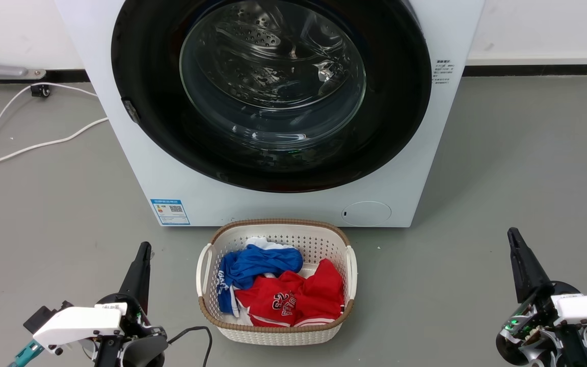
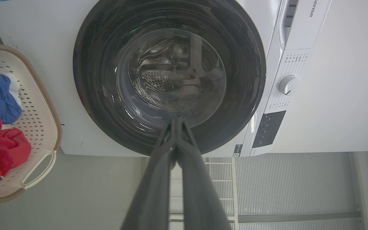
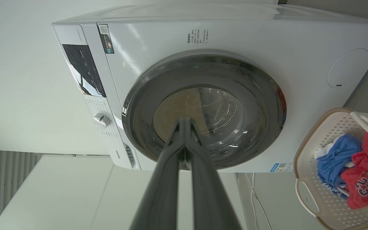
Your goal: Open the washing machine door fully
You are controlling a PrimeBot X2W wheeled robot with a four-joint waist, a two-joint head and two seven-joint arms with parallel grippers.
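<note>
While both arms waited low, you had the left gripper (image 1: 143, 251) and the right gripper (image 1: 512, 238) each with its fingers pressed together and holding nothing. They were set wide on either side of the basket (image 1: 278, 223), likely so neither would snag it. Beyond the basket, the door (image 1: 273, 92) lay shut, flush against the washer (image 1: 273, 206) and well apart from both grippers. I judged that the opening had not yet begun.

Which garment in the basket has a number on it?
The red jersey: it carries a black 23 and lies nearer the robot in the basket. The blue garment beside it shows only lettering.
</note>
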